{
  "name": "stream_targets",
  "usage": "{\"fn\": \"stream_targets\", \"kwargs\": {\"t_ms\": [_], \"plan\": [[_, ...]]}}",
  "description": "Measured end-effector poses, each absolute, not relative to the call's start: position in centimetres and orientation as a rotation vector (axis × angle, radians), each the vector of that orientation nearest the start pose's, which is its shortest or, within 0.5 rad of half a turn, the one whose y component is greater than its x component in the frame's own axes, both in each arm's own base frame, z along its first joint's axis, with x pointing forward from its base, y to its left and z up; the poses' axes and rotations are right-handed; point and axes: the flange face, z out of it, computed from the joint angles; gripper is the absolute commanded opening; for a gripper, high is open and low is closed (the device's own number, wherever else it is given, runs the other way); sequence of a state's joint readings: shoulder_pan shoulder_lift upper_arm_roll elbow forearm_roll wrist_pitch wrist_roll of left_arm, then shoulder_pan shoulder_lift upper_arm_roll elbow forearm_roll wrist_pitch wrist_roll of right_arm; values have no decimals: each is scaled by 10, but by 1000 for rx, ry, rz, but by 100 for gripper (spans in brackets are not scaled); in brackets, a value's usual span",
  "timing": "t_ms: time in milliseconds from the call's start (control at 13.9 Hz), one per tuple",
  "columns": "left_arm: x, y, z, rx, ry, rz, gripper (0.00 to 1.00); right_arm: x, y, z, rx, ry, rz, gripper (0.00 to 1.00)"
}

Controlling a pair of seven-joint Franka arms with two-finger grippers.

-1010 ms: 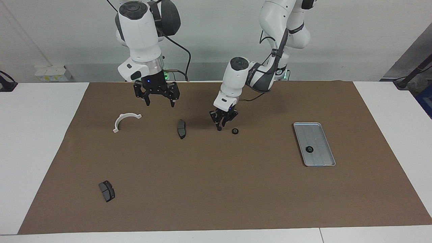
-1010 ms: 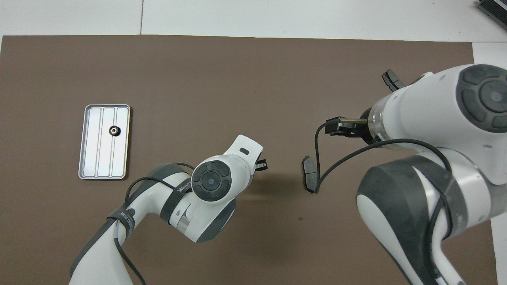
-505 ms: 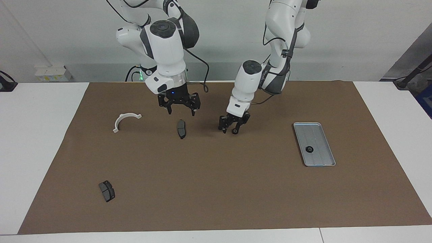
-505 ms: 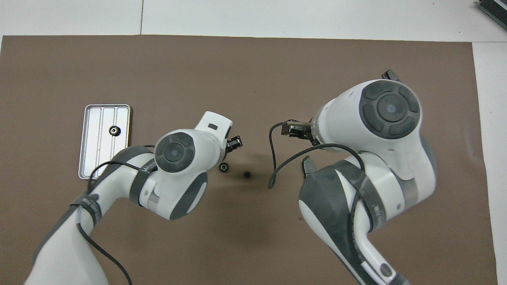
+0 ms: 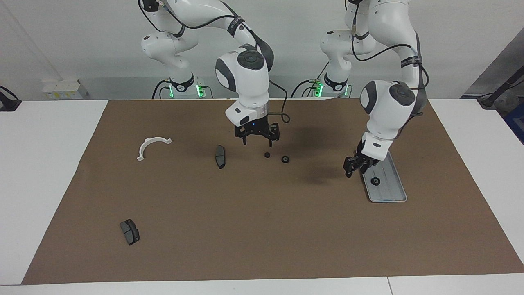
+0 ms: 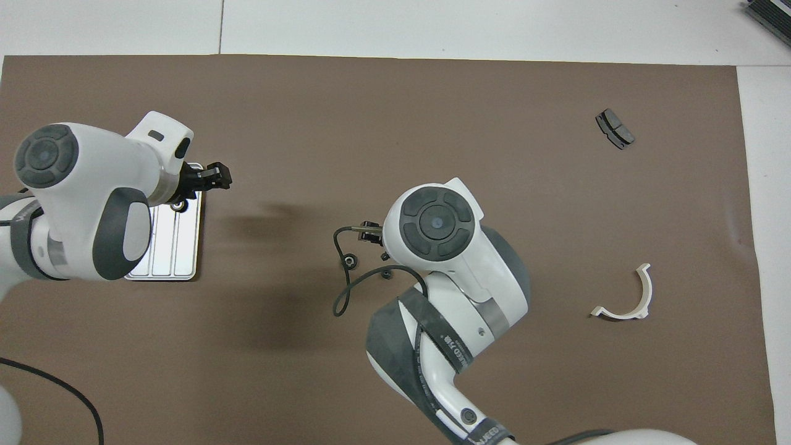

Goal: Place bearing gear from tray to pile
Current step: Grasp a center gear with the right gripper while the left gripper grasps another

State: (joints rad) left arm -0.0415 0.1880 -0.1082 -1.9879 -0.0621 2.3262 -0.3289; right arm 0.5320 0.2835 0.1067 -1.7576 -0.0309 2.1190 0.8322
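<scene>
Silver-grey ribbed metal tray (image 5: 388,192) serves as landmark. One small black ring-shaped bearing gear (image 5: 375,181) lies flat in the tray, bore up. It has no long axis; the tray's runs toward and away from the robots. Judged light, stiff, possibly slippery; best pinched across the outer rim.

Left gripper (image 5: 355,165) hangs low just beside the tray's edge toward the right arm's end, short of the gear; fingers look well apart and empty.

Right gripper (image 5: 257,138), well apart from the tray, hovers over two small black parts (image 5: 276,157) on the brown mat (image 5: 262,229), fingers spread.
</scene>
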Motion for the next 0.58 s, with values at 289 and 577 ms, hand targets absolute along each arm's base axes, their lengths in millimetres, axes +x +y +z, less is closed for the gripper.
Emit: {"fn": "stream_targets", "kwargs": {"t_ms": [289,577], "plan": [[604,-22,382,-3205,-273,-219,63,507,409,368,-3106,232,-79,100],[607,0,367,-3200,-238,-261,62,496,422,307,-3116,219,-100,91]]}}
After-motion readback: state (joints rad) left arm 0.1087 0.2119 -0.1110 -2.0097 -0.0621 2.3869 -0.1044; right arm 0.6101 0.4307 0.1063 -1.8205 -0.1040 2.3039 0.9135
